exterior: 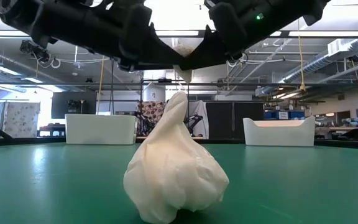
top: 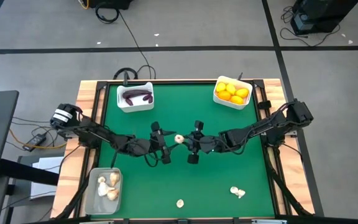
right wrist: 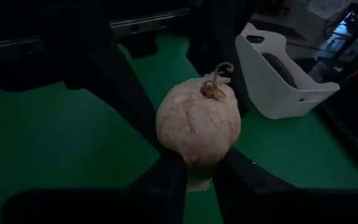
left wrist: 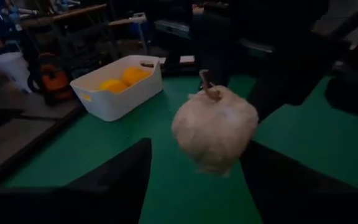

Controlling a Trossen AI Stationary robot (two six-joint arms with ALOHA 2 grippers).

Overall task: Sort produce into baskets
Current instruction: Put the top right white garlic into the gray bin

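Note:
A cream garlic bulb (top: 179, 139) hangs above the middle of the green table between my two grippers. My right gripper (top: 187, 141) reaches in from the right and is shut on it. From the left, my left gripper (top: 169, 144) is open, and its fingers (left wrist: 126, 177) stand on either side of the bulb (left wrist: 215, 127); I cannot tell whether they touch it. One white basket (top: 135, 96) at the far left holds dark eggplants. Another white basket (top: 232, 92) at the far right holds yellow citrus. A clear basket (top: 106, 190) at the near left holds garlic. My right gripper pinches the bulb's lower part (right wrist: 197, 165) between its two fingers (right wrist: 166, 183). It comes from the table's right, slanting a little downward. The bulb sits lifted clear of the table, its curled stem (right wrist: 215, 84) pointing up.
Two loose garlic bulbs lie on the mat near the front edge, one (top: 180, 203) at the middle, which fills the low view (exterior: 176, 168), and one (top: 237, 192) to the right. Black rails (top: 89, 118) border the mat. Cables run over the floor beyond.

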